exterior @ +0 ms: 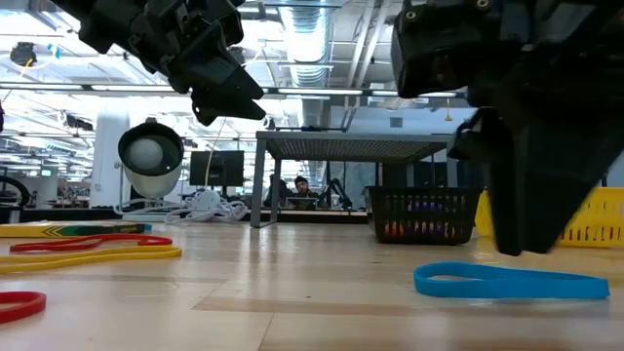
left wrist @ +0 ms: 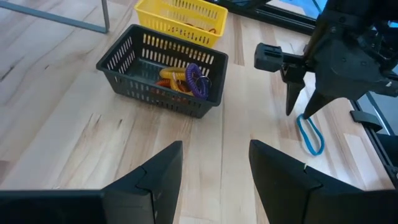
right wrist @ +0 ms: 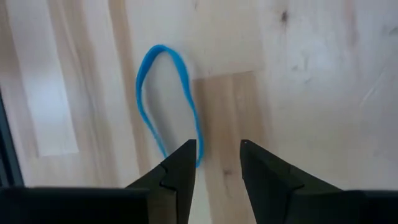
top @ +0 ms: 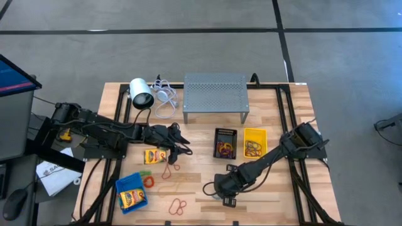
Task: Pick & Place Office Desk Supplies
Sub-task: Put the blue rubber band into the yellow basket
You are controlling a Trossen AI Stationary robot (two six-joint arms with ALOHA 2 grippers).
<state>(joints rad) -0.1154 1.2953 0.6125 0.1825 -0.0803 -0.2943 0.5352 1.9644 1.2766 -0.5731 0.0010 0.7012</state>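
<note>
A pale blue rubber band (right wrist: 144, 99) lies flat on the wooden table near its front edge, also seen in the low view (exterior: 507, 283). My right gripper (right wrist: 217, 146) points steeply down over the band's one end, open, with nothing between its fingers. My left gripper (left wrist: 214, 149) hangs open and empty above the table's middle left (top: 182, 145). A black bin (left wrist: 163, 70) holds purple and orange bands. Beside it a yellow bin (left wrist: 180, 20) holds more. A blue bin (top: 132, 193) at the front left holds a yellow crayon box. Another crayon box (top: 154, 156) lies flat on the table. My right gripper comes from above with one fingertip (right wrist: 186, 155) right at the blue band's end (right wrist: 198, 163). Whether the tip touches the band or the table, I cannot tell. The band lies flat and slack.
Loose red (top: 179, 206), orange (top: 149, 181) and yellow (exterior: 97, 257) bands lie at the front left. At the back stand a grey perforated stand (top: 215, 94) and a white cylinder with its cable (top: 141, 94). Bare wood lies between the two arms.
</note>
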